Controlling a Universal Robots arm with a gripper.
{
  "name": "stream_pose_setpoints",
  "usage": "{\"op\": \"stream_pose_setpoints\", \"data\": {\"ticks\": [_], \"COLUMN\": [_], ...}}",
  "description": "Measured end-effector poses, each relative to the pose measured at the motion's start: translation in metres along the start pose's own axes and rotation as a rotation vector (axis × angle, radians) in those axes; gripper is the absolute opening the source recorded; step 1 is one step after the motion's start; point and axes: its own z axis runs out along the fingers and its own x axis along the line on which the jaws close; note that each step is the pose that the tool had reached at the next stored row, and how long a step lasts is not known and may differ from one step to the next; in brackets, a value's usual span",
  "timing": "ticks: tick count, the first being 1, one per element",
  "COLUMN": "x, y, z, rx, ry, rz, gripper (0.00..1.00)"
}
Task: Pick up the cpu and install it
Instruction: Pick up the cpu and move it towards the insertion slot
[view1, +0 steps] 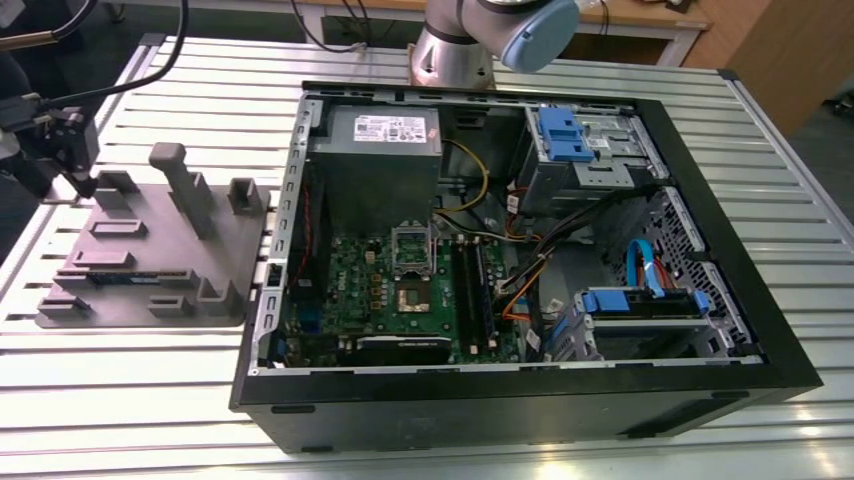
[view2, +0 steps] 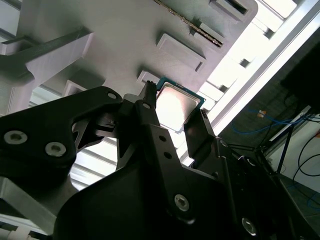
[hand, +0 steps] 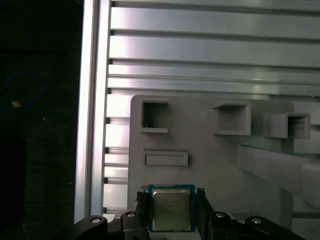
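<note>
The cpu (hand: 171, 210) is a small square chip with a shiny metal top and a thin blue-green edge. It sits between my gripper's (hand: 171, 196) two black fingers, which press on its opposite edges. The second wrist view shows the cpu (view2: 175, 109) held the same way in the gripper (view2: 176, 101), well above the edge of the grey moulded tray (view2: 125, 35). It hangs in the air and does not rest on the tray. In the exterior view my gripper (view1: 80, 178) stands at the far corner of the tray (view1: 147, 255), at the exterior view's left.
An open black computer case (view1: 521, 400) lies to the exterior view's right of the tray. Inside it are the green motherboard with its socket (view1: 411, 270), a grey power-supply box (view1: 378, 140), blue drive brackets (view1: 561, 135) and loose cables. Everything rests on a slatted aluminium table (view1: 120, 400).
</note>
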Motion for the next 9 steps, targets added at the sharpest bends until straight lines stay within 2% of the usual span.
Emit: {"op": "stream_pose_setpoints", "data": {"ticks": [9], "x": [0.0000], "y": [0.0001], "z": [-0.0036], "rx": [0.0001], "ry": [0.0002], "rz": [0.000], "gripper": [0.47]}}
